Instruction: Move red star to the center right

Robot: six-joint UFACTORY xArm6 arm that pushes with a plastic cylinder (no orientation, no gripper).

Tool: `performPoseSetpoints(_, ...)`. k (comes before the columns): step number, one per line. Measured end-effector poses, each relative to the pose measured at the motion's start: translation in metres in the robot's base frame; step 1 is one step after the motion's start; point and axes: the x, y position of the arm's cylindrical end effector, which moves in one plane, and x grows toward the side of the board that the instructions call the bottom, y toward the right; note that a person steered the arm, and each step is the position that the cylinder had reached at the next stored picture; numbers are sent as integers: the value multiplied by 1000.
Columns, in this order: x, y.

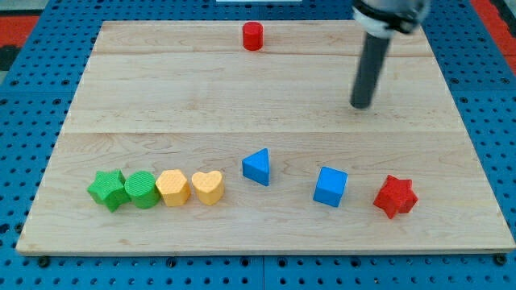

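Observation:
The red star lies on the wooden board at the view's lower right. My tip is at the end of the dark rod, in the upper right part of the board. It stands well above the red star in the view and a little to its left, apart from every block. The blue cube sits just left of the red star.
A blue triangle lies left of the cube. A row at the lower left holds a green star, a green cylinder, a yellow hexagon and a yellow heart. A red cylinder stands at the top centre.

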Motion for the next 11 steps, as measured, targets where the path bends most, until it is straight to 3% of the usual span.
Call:
performPoseSetpoints(2,174,41)
performPoseSetpoints(3,180,-20)
performPoseSetpoints(5,93,-17)
performPoseSetpoints(6,118,-5)
performPoseSetpoints(7,100,25)
performPoseSetpoints(9,-12,-9)
performPoseSetpoints(10,17,-21)
performPoseSetpoints(11,30,25)
